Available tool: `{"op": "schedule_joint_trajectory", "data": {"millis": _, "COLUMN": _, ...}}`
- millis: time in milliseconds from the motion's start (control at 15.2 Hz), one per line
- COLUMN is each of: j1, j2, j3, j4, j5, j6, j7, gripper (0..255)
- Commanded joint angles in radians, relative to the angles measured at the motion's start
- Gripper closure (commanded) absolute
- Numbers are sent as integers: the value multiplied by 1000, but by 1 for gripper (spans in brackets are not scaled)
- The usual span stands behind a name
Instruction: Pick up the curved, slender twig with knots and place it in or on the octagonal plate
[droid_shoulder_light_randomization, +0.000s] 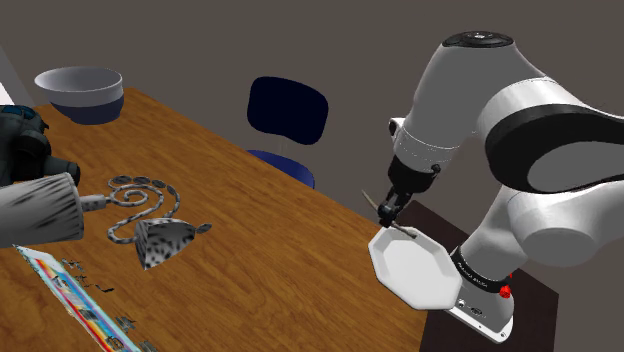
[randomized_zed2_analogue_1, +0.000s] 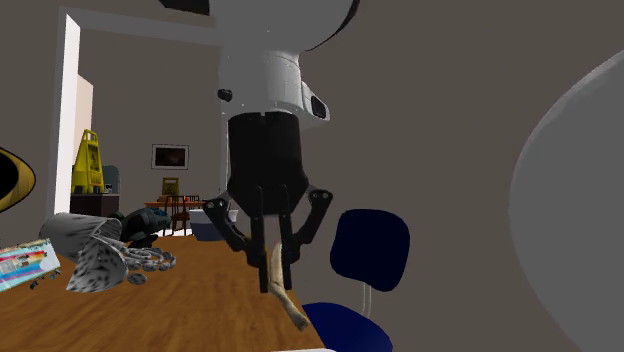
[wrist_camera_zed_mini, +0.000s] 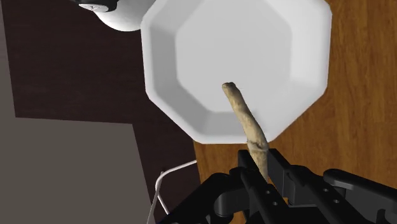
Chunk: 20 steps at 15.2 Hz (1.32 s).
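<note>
A tan, knotty, slightly curved twig (wrist_camera_zed_mini: 243, 116) is clasped between my black fingers, and its free end hangs above the near part of the white octagonal plate (wrist_camera_zed_mini: 254, 44). My gripper (wrist_camera_zed_mini: 262, 167) is shut on the twig's upper part. In the shoulder view the gripper (droid_shoulder_light_randomization: 390, 210) hovers just above the plate's (droid_shoulder_light_randomization: 420, 272) far rim at the wooden table's corner, with the twig (droid_shoulder_light_randomization: 403, 230) slanting down over it. The second exterior view shows the gripper (randomized_zed2_analogue_1: 274, 262) pointing down and the twig (randomized_zed2_analogue_1: 287, 302) sticking out below the fingers.
On the wooden table (droid_shoulder_light_randomization: 270, 260) lie a patterned chain and cone (droid_shoulder_light_randomization: 158, 240), a grey cylinder (droid_shoulder_light_randomization: 40, 210), a colourful book (droid_shoulder_light_randomization: 70, 295) and a grey bowl (droid_shoulder_light_randomization: 80, 92). A blue chair (droid_shoulder_light_randomization: 287, 110) stands behind the table. My arm's base (droid_shoulder_light_randomization: 485, 300) sits beside the plate.
</note>
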Motion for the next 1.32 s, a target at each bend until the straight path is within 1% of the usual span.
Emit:
{"op": "schedule_joint_trajectory", "data": {"millis": 0, "j1": 48, "j2": -85, "j3": 9, "j4": -45, "j5": 32, "j6": -42, "j7": 26, "gripper": 255}}
{"op": "schedule_joint_trajectory", "data": {"millis": 396, "j1": 212, "j2": -342, "j3": 42, "j4": -144, "j5": 120, "j6": -210, "j7": 135, "gripper": 255}}
{"op": "schedule_joint_trajectory", "data": {"millis": 990, "j1": 245, "j2": -305, "j3": 110, "j4": -246, "j5": 190, "j6": -77, "j7": 139, "gripper": 255}}
{"op": "schedule_joint_trajectory", "data": {"millis": 1188, "j1": 257, "j2": -276, "j3": 141, "j4": -283, "j5": 224, "j6": -14, "j7": 140, "gripper": 255}}
{"op": "schedule_joint_trajectory", "data": {"millis": 1254, "j1": 257, "j2": -276, "j3": 141, "j4": -283, "j5": 224, "j6": -14, "j7": 140, "gripper": 255}}
